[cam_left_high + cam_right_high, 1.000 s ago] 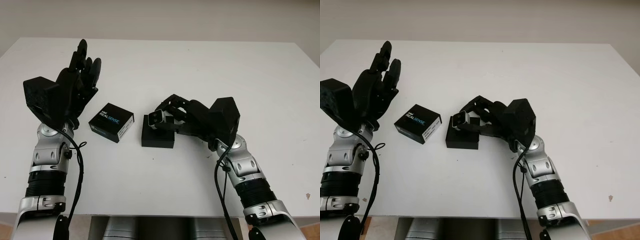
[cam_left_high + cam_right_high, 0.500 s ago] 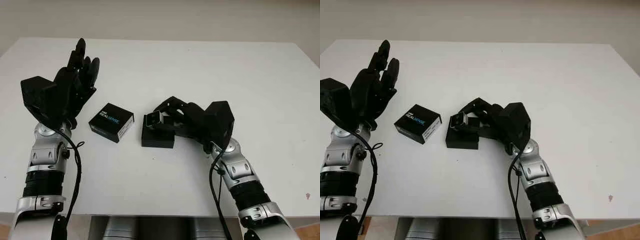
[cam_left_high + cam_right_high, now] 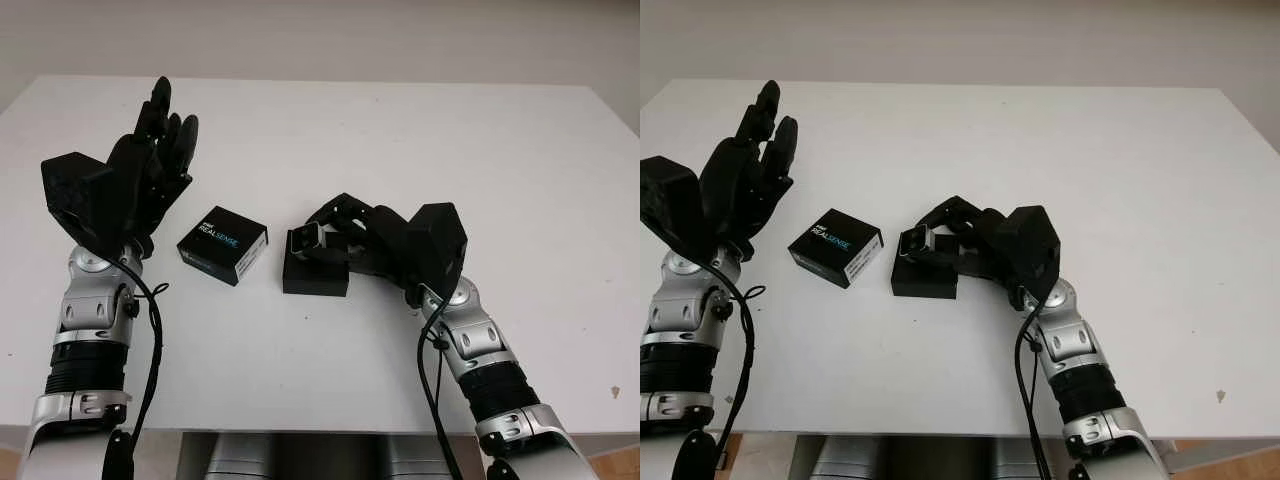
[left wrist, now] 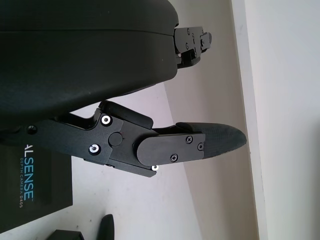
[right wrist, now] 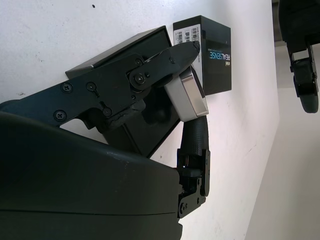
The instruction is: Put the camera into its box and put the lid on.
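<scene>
Right now the right hand (image 3: 335, 235) grips the small silver camera (image 3: 305, 240) in its curled fingers, holding it just above the left end of the open black box (image 3: 315, 275) on the white surface (image 3: 420, 140). The lid (image 3: 223, 244), printed with the maker's name, lies flat just to the left of the box, apart from it. The left hand (image 3: 150, 165) is open, raised beside the lid and holding nothing. To seat the camera well, I judge it should be levelled with the box's recess, lowered straight down and let go only once it sits inside.
</scene>
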Robot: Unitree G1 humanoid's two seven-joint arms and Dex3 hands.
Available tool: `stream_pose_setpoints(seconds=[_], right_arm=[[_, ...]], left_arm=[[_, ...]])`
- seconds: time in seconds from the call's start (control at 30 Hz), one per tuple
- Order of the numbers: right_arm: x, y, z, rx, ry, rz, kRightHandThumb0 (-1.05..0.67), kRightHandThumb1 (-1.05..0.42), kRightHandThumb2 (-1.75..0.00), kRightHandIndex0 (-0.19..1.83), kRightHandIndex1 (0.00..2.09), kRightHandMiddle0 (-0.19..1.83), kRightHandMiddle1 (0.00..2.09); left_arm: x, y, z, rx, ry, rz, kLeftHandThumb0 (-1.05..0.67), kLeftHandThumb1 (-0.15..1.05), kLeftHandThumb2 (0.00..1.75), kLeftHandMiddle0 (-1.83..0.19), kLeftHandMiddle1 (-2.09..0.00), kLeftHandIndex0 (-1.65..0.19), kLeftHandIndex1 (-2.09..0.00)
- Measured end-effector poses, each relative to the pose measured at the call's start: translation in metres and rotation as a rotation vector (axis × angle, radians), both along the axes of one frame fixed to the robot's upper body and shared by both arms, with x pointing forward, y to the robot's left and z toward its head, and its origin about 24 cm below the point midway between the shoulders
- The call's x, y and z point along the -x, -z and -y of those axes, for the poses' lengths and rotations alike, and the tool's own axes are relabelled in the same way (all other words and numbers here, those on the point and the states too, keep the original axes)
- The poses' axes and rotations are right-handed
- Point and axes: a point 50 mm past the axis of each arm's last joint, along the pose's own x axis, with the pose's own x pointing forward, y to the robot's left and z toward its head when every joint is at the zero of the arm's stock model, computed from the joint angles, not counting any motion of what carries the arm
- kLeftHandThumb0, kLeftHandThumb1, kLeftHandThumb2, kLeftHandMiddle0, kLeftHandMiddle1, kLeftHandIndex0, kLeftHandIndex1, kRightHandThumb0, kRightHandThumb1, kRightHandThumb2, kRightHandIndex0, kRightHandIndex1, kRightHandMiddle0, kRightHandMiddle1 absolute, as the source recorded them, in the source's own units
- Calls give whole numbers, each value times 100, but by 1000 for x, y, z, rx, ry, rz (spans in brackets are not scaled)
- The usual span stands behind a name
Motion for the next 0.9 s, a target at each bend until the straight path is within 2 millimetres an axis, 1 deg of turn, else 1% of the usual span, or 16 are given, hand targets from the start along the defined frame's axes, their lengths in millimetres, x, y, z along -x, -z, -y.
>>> stream_pose_setpoints(seconds=[0.27,0.47,0.9], right_arm=[[1,0,1,6,-2,1,-46,-92,-5,13,5,28,171],[2,-1,5,17,0,1,-42,-93,-5,13,5,27,171],[3,-4,10,16,11,-10,-42,-92,-5,13,5,27,171]], left_arm=[[0,-1,0,0,1,-9,-68,105,47,12,-5,13,-5],[0,-1,1,0,1,-7,-69,105,46,12,-6,13,-5],[0,-1,1,0,4,-5,-69,105,46,11,-6,12,-6]])
